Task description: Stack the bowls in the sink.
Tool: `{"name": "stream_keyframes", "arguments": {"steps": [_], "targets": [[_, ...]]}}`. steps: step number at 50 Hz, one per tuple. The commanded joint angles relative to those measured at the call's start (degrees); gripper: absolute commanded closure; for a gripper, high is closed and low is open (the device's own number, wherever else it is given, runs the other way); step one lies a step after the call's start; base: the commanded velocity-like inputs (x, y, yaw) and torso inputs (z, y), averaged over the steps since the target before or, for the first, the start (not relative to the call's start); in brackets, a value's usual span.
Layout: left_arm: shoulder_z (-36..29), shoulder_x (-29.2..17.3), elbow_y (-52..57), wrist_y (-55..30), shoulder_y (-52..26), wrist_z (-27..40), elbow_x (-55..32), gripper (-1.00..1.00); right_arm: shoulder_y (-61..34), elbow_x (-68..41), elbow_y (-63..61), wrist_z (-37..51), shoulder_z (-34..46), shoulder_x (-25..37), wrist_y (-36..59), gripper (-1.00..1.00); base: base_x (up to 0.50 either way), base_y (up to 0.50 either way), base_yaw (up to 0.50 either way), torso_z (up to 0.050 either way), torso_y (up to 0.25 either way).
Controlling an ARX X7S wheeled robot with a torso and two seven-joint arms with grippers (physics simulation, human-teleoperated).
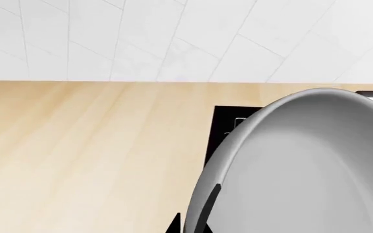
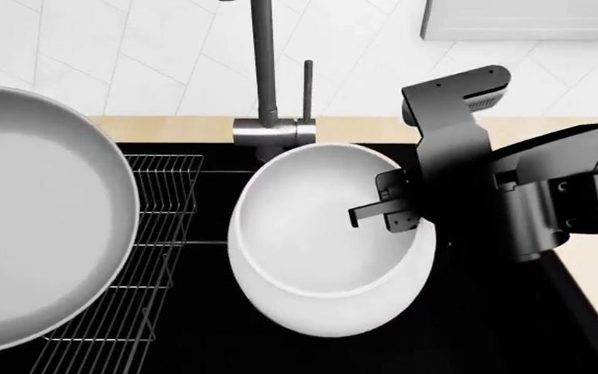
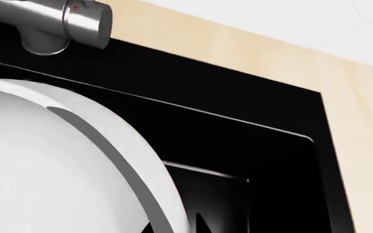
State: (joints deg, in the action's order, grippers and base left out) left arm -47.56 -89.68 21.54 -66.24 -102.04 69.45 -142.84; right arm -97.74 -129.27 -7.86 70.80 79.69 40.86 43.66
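Backdrop: white tiled wall with diagonal grout lines (image 1: 173, 39); light wood-grain bench (image 1: 76, 155) meets it directly. Lighting flat, even.

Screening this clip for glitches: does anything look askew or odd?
Nothing broken or spilled. Both bowls are simply lifted and tilted: the white bowl on the right pincer over the sink, the grey bowl above the rack.

Right gripper (image 2: 388, 212) fingers apparently clamped, left arm unseen.

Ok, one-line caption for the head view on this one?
Right pincer grips the white bowl's rim above the black sink, while the grey bowl looms large over the wire rack.
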Motion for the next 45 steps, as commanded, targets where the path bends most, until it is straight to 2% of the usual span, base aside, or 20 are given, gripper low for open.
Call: {"name": "stream_keyframes", "arguments": {"steps": [1,18,45], "targets": [[0.7,0.0,-0.1,0.0,-2.3,0.1,0.2,1.0,2.0,-0.1,-0.1,-2.3,0.4,-0.2,0.6,1.0,0.0,0.0,0.0,0.0,0.0],[1.4,0.0,-0.3,-0.2,-1.6,0.1,0.2,1.0,2.4,-2.0,-0.8,-2.6,1.5,0.5,2.5,1.0,0.0,0.0,0.0,0.0,0.001],[2.4,0.1,0.0,0.0,-0.4,0.2,0.0,1.0,9.7,4.4,2.7,-9.0,2.7,-1.1,-0.9,1.0,0.0,0.0,0.0,0.0,0.0]]}}
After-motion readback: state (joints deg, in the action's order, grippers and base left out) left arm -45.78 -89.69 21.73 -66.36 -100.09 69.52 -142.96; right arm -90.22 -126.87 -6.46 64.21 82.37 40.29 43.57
